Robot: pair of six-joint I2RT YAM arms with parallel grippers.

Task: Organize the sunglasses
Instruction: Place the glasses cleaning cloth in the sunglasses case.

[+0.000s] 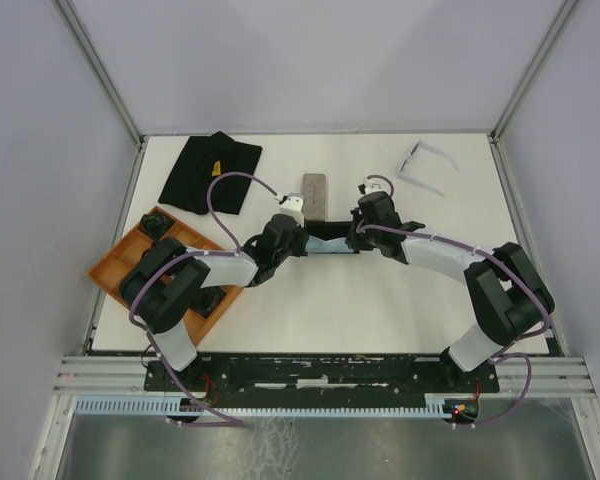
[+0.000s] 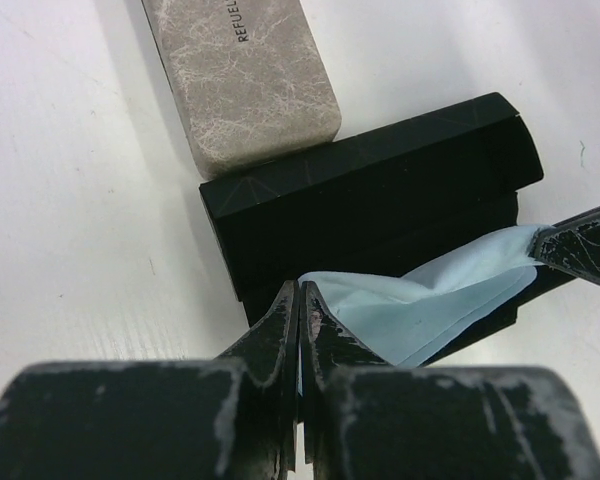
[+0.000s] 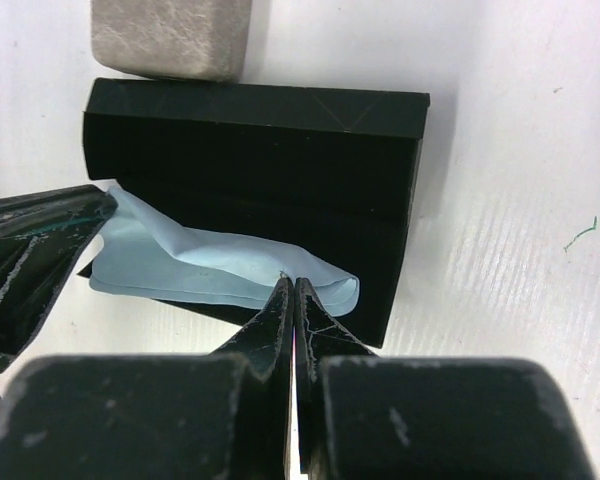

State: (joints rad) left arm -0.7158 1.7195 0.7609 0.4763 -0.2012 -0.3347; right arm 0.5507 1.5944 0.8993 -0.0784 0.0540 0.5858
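Note:
A pale, thin-framed pair of sunglasses [image 1: 425, 165] lies unfolded at the far right of the table, away from both arms. Mid-table, a black oblong case [image 1: 330, 232] sits between the grippers, and a light blue cloth [image 2: 430, 300] is stretched across its near side. My left gripper [image 2: 302, 290] is shut on the cloth's left end. At the other end my right gripper [image 3: 294, 285] pinches the cloth [image 3: 180, 260] shut as well. In the overhead view the left gripper [image 1: 302, 240] and the right gripper [image 1: 352, 238] flank the case.
A grey marbled case [image 1: 314, 195] lies just behind the black case, touching it [image 2: 245, 75]. A black fabric piece [image 1: 212, 172] lies at the far left. An orange tray [image 1: 115, 265] holding dark items sits at the left edge, partly under the left arm.

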